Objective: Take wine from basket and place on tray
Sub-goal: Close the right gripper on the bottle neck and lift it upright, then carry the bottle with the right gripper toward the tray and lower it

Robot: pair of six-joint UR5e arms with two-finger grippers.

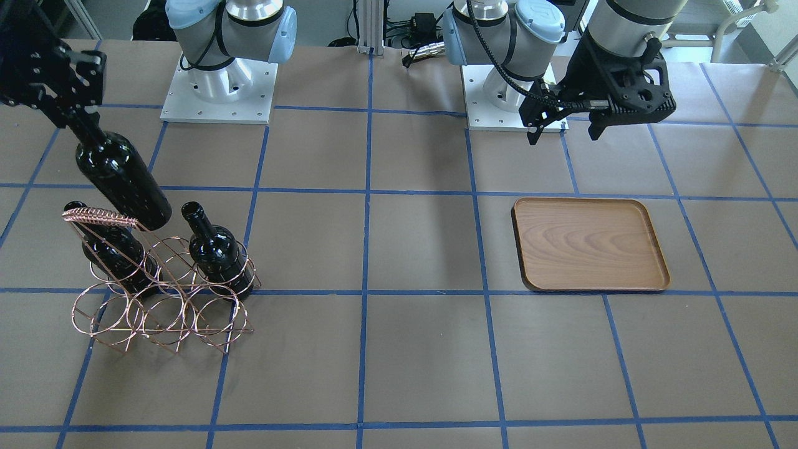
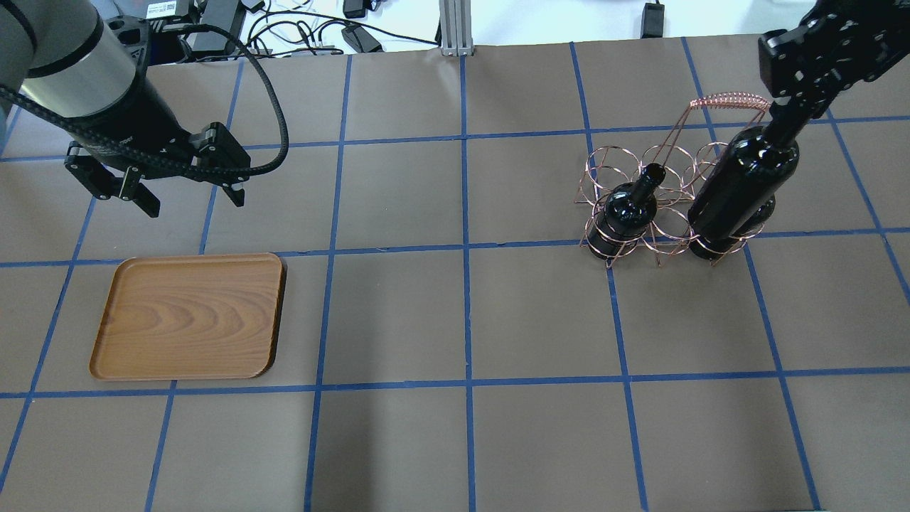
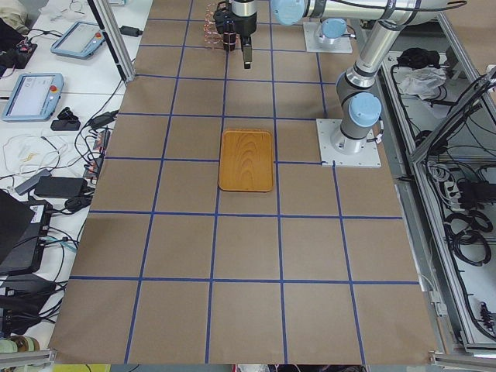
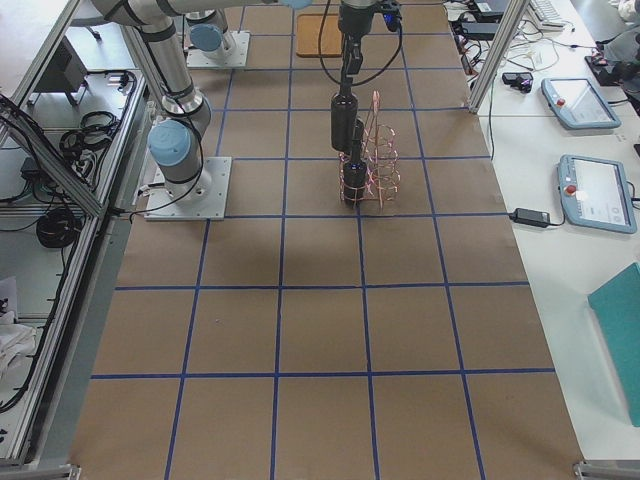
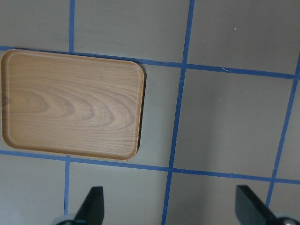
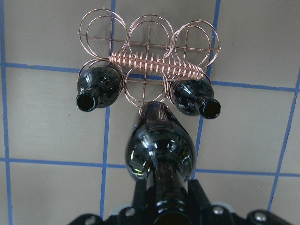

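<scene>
in the overhead view we are holding our left gripper [image 2: 193, 203] spread open and empty, hovering just off the 12 o'clock edge of the tray [image 2: 188, 316]. the tray is lying at about 8 o'clock on the table [image 2: 469, 320] with nothing on it. over at 2 o'clock the basket [image 2: 618, 160] is standing with two other bottles [image 6: 98, 84] in the end rings of one row. our right gripper [image 2: 785, 114] is clamping the neck of the wine [image 2: 739, 185], which is hanging about upright over the middle ring between them, close beside the handle [image 2: 732, 102].

we are judging this as the lift-out step, with the wine's base looking clear of the rings and the carry not yet begun. the next move is calling for easing the wine away from the handle toward 6 o'clock. then comes a long, level carry toward 9 o'clock to the tray, well apart from here, with a firm grip on the smooth glass neck.
</scene>
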